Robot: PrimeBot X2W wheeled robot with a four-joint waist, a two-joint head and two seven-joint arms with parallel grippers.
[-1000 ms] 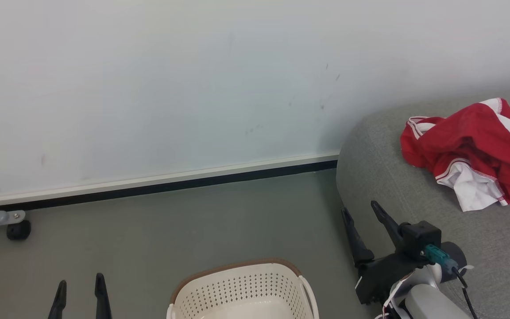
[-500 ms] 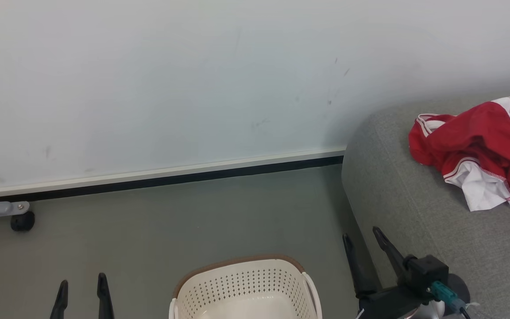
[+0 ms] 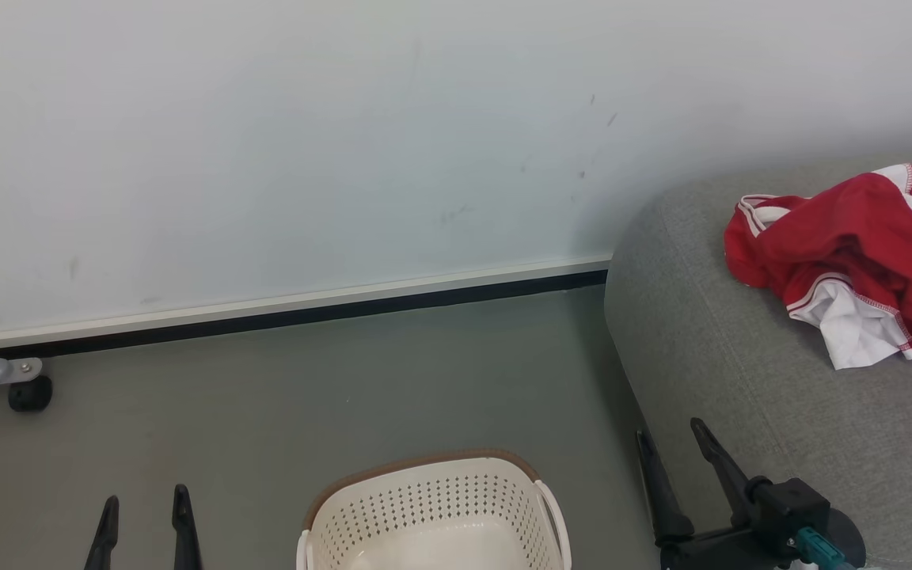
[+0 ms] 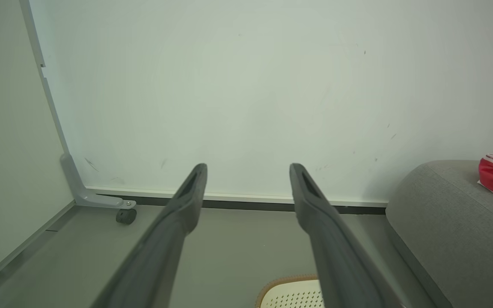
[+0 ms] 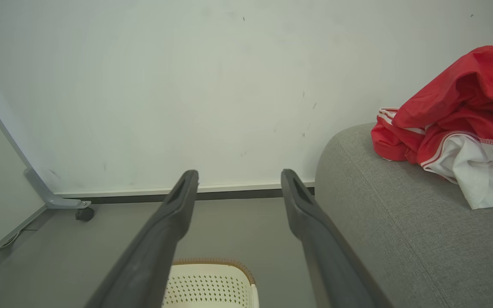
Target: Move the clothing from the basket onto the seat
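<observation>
Left gripper (image 3: 145, 499) and right gripper (image 3: 670, 431) both stand released, fingers spread wide with nothing between them. The left one hangs over the grey floor (image 3: 266, 412) to the left of the basket. The right one hovers beside the near rounded edge of the large grey woven-fabric seat (image 3: 741, 396), touching neither seat nor cloth. That looks like arms parked clear of the work.

The crumpled red sports clothing with white striped trim and white lining (image 3: 836, 245) lies on top of the seat, towards its far side and set back from its rounded left edge. It is slumped in a loose heap, a white flap spilling towards the near edge, as soft cloth settles when simply let go.

The small cream-white perforated plastic basket with a brown rim (image 3: 424, 461) sits upright on the floor near the seat's left side, between the two grippers. What shows of its inside is bare, though its near half is cut off by the picture's edge. The move therefore looks done or nearly so.

Counted: two grippers, one basket, one seat and one heap of red cloth. Whether that heap is one garment or two cannot be told. One black caster on a grey metal foot (image 3: 28, 393) stands by the pale wall (image 3: 345, 158) at far left.
</observation>
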